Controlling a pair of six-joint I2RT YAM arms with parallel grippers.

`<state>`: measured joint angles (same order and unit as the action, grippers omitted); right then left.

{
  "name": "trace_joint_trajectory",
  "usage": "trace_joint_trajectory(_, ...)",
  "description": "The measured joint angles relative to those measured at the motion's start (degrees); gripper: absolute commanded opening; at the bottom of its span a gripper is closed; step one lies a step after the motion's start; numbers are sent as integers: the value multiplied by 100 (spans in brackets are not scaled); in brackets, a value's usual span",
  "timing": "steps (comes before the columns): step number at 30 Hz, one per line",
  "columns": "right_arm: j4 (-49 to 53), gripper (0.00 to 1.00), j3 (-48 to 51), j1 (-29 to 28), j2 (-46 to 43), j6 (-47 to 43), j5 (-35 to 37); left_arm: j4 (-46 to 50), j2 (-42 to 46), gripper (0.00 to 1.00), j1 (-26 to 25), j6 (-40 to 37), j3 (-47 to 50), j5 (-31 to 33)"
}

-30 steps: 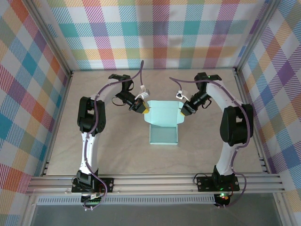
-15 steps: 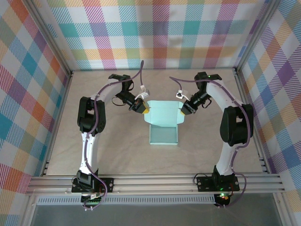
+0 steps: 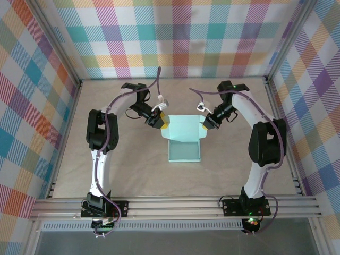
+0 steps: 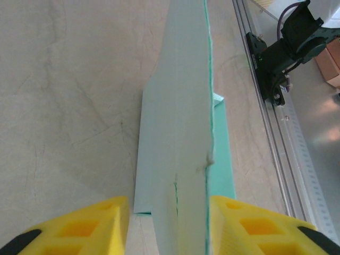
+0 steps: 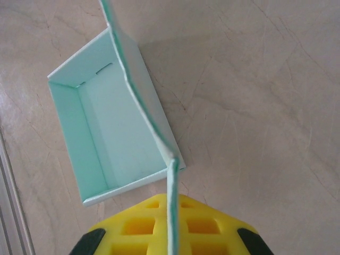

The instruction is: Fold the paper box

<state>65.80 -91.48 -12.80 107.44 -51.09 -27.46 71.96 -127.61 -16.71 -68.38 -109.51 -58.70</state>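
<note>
Where plaid walls enclose the table, right end effector pinches paper box; left end effector gapes.

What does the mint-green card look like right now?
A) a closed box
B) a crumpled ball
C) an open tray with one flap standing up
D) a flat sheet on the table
C: the paper box has raised walls around an open floor, and its tall flap stands up at the far side.
</note>
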Motion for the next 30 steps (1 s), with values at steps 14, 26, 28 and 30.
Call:
trace_joint_trajectory(14,2,0,0,-81,-79,46,87,-44,387,25,-168,426,2,883)
trace_joint_trajectory(26,-2,0,11,-118,-81,70,146,-269,389,1,-348,710,2,1215)
trace_joint_trajectory(28,-15,0,13,-118,-81,72,149,-299,389,1,-348,713,2,1233)
trace_joint_trajectory(30,-22,0,17,-118,-81,85,149,-306,389,16,-348,704,2,1235)
